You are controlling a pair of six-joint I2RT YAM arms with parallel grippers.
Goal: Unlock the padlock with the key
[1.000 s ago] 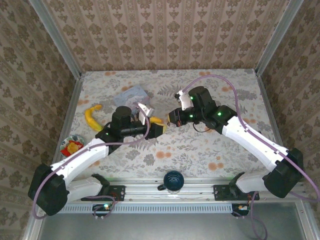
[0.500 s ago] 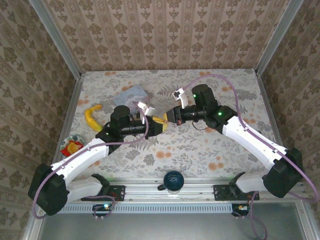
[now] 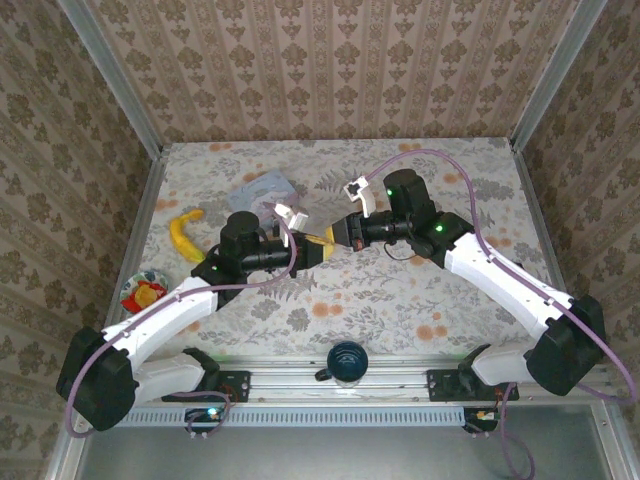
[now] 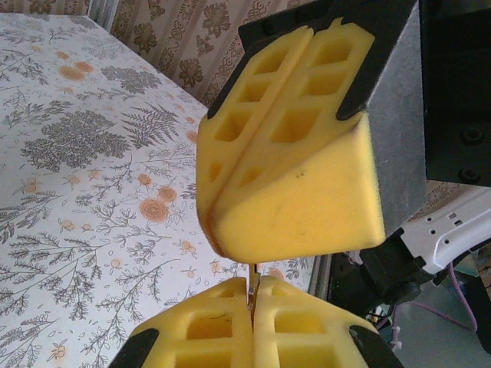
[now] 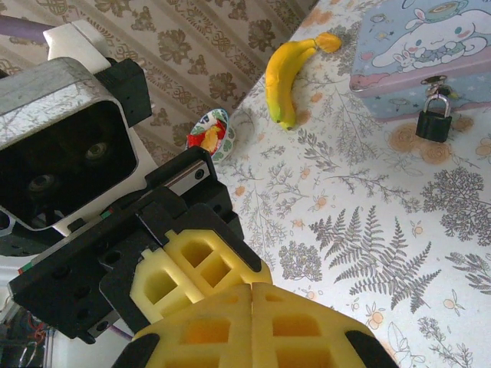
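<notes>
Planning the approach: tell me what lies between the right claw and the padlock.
Bare floral tablecloth lies between the right claw and the padlock, hanging on the blue tin; the right wrist view shows it.

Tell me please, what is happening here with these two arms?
The two arms meet tip to tip above the table. The left fingers and the right fingers are both shut and stand end to end. A thin sliver shows between the left fingers, perhaps the key, but it is too small to be sure. The padlock hangs closed on the clasp of the pale blue tin, untouched, with a banana nearby.
</notes>
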